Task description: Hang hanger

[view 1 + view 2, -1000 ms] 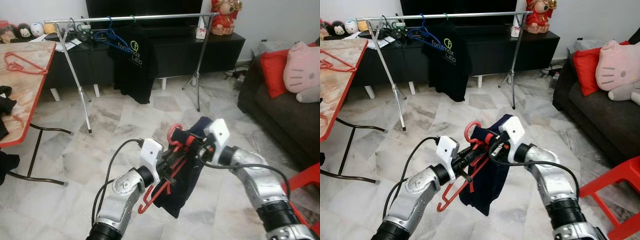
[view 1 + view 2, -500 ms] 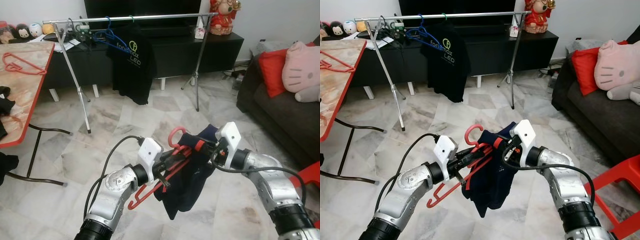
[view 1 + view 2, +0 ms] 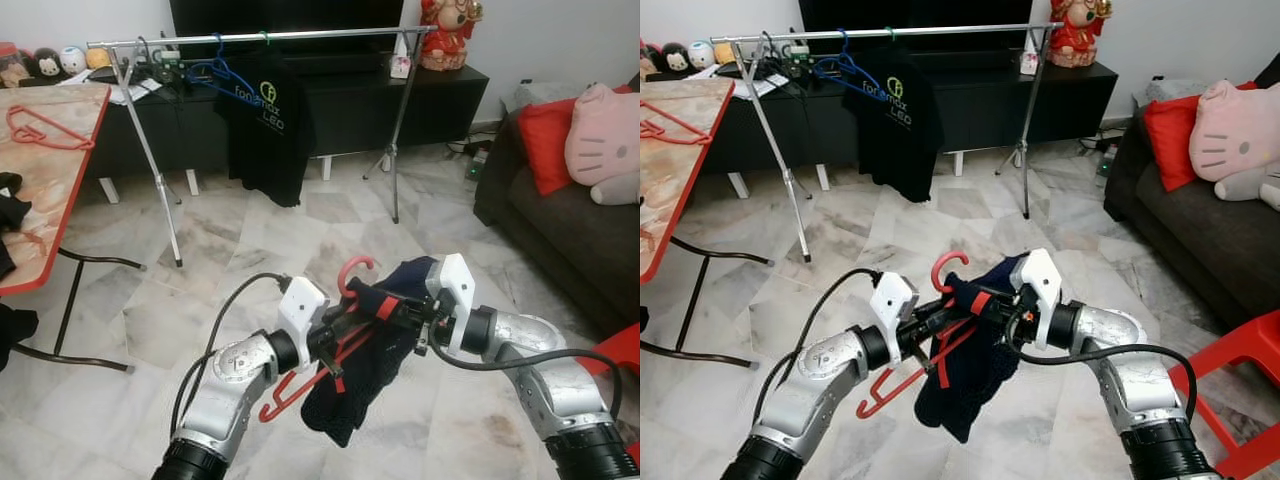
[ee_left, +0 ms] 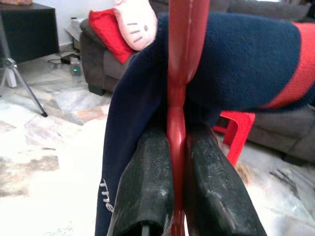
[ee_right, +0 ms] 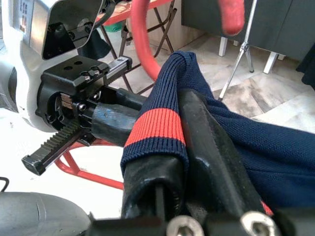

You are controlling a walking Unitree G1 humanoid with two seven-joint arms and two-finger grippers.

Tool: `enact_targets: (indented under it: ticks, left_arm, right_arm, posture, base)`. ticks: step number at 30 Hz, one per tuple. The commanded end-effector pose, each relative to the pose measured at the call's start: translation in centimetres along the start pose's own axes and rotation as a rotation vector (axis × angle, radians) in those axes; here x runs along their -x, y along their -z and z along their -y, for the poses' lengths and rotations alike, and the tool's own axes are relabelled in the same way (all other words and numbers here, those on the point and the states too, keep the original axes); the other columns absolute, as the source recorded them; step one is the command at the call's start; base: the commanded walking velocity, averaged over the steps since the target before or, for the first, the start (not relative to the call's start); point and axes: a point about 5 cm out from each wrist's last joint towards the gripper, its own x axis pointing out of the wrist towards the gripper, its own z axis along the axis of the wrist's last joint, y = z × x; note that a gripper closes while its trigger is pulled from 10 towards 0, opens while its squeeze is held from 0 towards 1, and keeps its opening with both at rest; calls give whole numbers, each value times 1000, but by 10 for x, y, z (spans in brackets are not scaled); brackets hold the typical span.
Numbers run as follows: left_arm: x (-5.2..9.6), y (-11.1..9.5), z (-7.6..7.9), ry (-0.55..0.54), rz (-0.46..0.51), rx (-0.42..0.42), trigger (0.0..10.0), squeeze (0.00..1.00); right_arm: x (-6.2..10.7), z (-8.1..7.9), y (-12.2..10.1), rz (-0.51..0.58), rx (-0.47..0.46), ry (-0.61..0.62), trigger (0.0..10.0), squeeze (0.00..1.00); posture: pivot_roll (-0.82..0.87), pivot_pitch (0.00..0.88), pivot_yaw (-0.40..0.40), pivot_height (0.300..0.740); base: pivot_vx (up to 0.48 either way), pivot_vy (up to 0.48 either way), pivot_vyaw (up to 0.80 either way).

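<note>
Across the marble floor [image 3: 210, 250], well apart from us, stands the silver metal clothes rail [image 3: 260, 37] w/ a black printed T-shirt [image 3: 262, 125] and a blue wire hanger [image 3: 215, 72] on it. We hold the red plastic hanger [image 3: 335, 345] low in front, a navy knit garment w/ red stripe [image 3: 365, 375] draped over it. Left gripper [image 4: 176, 162] is pressed tight on the hanger's neck below the hook; right gripper [image 5: 170, 162] pinches the garment's cuff, prob. w/ the hanger arm inside. Step in hand: working the garment onto the hanger, not hanging yet. Next we'd walk to the rail, lift, and drop the hook over a bare stretch of bar.
</note>
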Motion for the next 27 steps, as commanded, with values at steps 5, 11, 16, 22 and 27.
enact_targets:
  ticks: [5, 11, 16, 22, 27]
  left_arm:
    - [-10, -28, -2, -22, 141, -3, 10000, 0]
    - [-11, -29, -1, -18, 151, 1, 10000, 0]
    - [-12, -30, 1, -17, 162, 15, 10000, 0]
    - [-11, -30, -1, -36, 173, 22, 10000, 0]
    - [-11, -31, -2, -55, 189, 32, 10000, 0]
  right_arm:
    - [-7, 1, 9, -51, 22, 55, 10000, 0]
    - [-11, 4, 8, -45, 23, 84, 10000, 0]
    - [-17, 3, 5, -28, 24, 72, 10000, 1000]
    - [-18, 3, 6, -33, 27, 74, 10000, 1000]
    - [-18, 0, 8, -38, 21, 66, 10000, 1000]
  posture:
    - [-49, 0, -46, 740]
    - [-49, 0, -46, 740]
    - [-43, 0, -50, 740]
    - [-44, 0, -54, 740]
    - [-46, 0, -57, 740]
  base:
    - [0, 0, 0]
    - [0, 0, 0]
    - [0, 0, 0]
    - [0, 0, 0]
    - [0, 0, 0]
